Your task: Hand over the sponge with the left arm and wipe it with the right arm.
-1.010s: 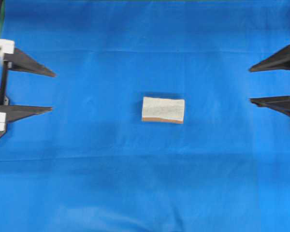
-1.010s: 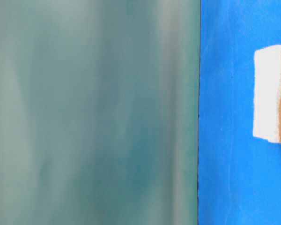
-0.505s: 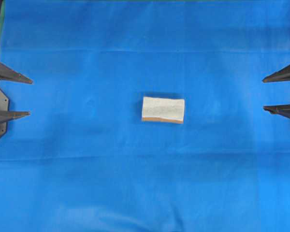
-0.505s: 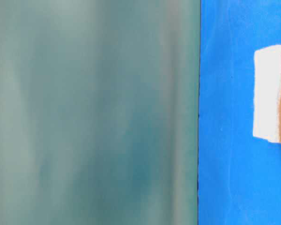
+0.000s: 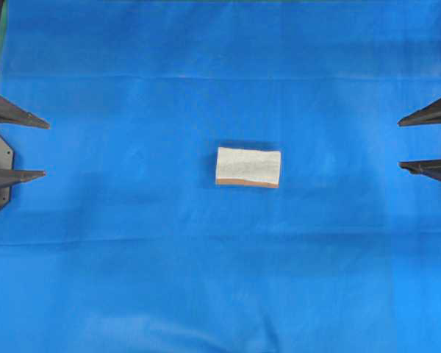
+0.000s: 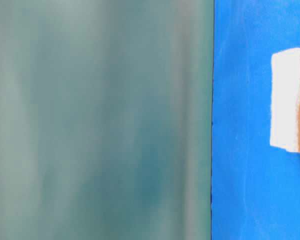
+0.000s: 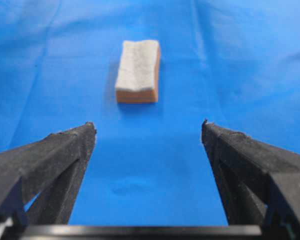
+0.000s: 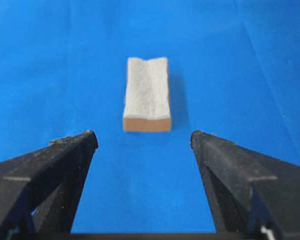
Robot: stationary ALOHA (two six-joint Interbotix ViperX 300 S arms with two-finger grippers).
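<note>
While the sponge (image 5: 248, 167) lies flat at the middle of the blue counter (image 5: 132, 279) in the overhead view, both arms sit far out at the edges: the left pincer (image 5: 42, 148) at nine o'clock and the right pincer (image 5: 398, 143) at three o'clock, each well apart from the sponge. Compared with a second ago, both pincers have drawn back toward their edges, so that the white blocks seen then are out of frame and only the pointed black fingers remain; since half a second ago almost nothing has shifted. The sponge has not moved.

In the table-level view, the sponge (image 6: 290, 100) shows at three o'clock against the blue cloth, its white face and orange-brown layer unchanged, beside a blurred grey-green surface (image 6: 100, 120).

From the left wrist view, the left pincer (image 7: 149, 129) stands wide open and holds nothing, with the sponge (image 7: 138, 71) ahead at twelve o'clock.

From the right wrist view, the right pincer (image 8: 144, 136) likewise gapes wide and empty, the sponge (image 8: 147, 94) lying ahead at twelve o'clock.
</note>
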